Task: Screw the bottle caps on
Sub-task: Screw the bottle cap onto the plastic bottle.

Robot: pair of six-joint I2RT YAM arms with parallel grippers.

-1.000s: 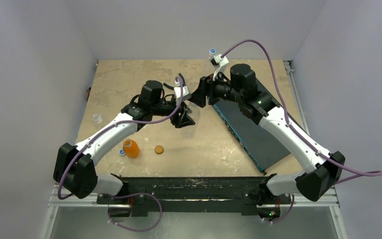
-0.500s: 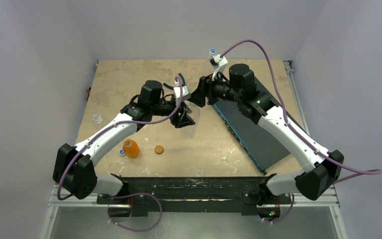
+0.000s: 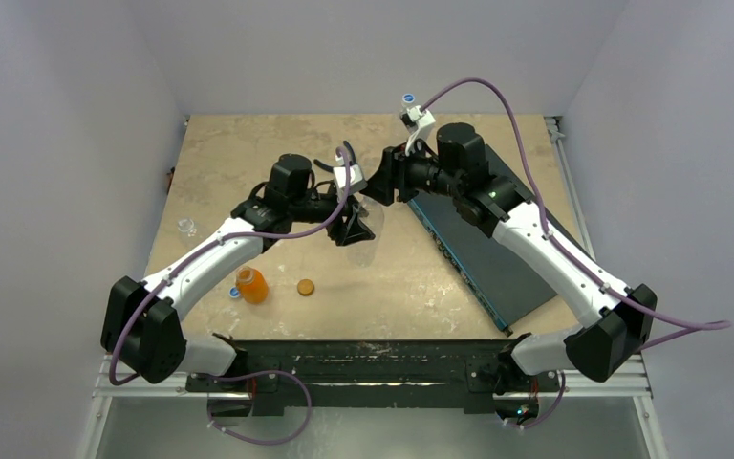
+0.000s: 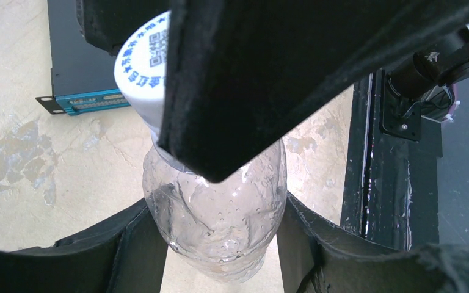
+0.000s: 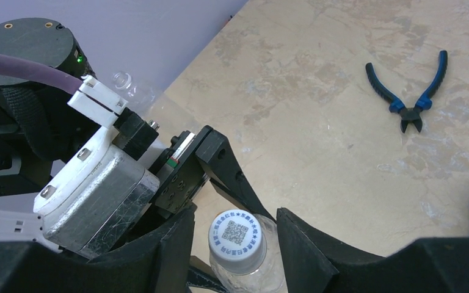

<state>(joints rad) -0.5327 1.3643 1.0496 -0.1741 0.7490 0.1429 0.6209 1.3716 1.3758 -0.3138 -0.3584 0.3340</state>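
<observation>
I read the clear bottle (image 4: 217, 226) as thin, glossy, see-through plastic, crinkled and beaded with small droplets. Its cap (image 5: 237, 235) is smooth white plastic with blue print on top. The table (image 5: 342, 140) looks like matt, mottled beige stone. The pliers (image 5: 410, 115) have blue rubbery handles and a dull, dark metal head. The orange bottle (image 3: 251, 285) looks glossy.

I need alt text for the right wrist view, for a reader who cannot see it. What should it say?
The right gripper stands open around a white cap with a printed code, which sits on a clear bottle. The left gripper's finger reaches to the bottle from the left, and blue-handled pliers lie on the beige table at upper right.
</observation>
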